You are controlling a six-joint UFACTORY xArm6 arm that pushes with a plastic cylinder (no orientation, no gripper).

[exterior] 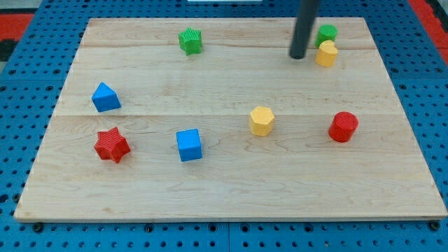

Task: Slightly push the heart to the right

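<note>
Though near yellow heart (326, 54), my tip (298, 56) apart.

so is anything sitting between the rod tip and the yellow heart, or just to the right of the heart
Nothing visible. My tip sits just left of the yellow heart, bare wood between them. The green block touches the heart's upper side, toward the view's top, not its right.

My tip (298, 56) sat near the view's top, just left of the yellow heart (326, 54), green block (326, 32) behind it. Green star (190, 40), blue triangle (105, 97), red star (112, 145), blue cube (189, 145), yellow hexagon (261, 120), red cylinder (343, 127) lay scattered on the wooden board (231, 189).
</note>
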